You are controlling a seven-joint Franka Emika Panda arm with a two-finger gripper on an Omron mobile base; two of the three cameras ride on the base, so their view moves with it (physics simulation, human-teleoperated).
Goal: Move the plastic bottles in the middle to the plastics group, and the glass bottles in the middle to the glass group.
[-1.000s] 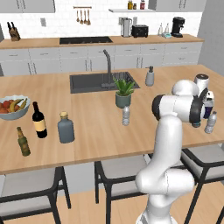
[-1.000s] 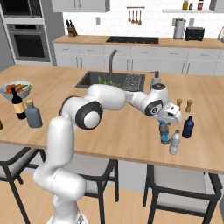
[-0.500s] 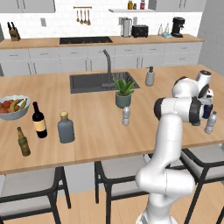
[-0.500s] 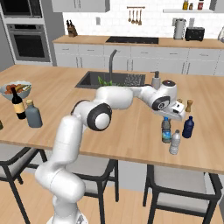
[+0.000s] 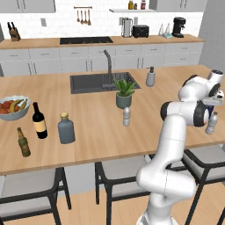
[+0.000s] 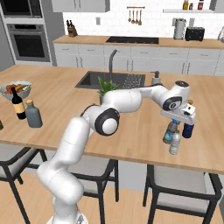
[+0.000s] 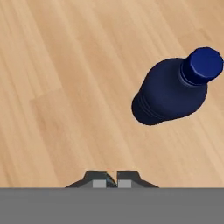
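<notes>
Gripper (image 7: 110, 178) over bare table (image 7: 65, 87), fingers closed on the blue-labelled bottle; hand view alone shows dark-blue bottle (image 7: 170, 89) from above.

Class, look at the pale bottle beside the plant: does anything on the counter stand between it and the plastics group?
Nothing visible does. From the pale bottle in front of the plant, bare counter runs right toward the plastics group, though the robot's arm hides part of that stretch.

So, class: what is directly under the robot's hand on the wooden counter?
A small clear blue-labelled bottle is held under it, beside the all-dark-blue bottle. Its cap shows just below the hand; the fingers are a little apart, with the bottle between them.
</notes>
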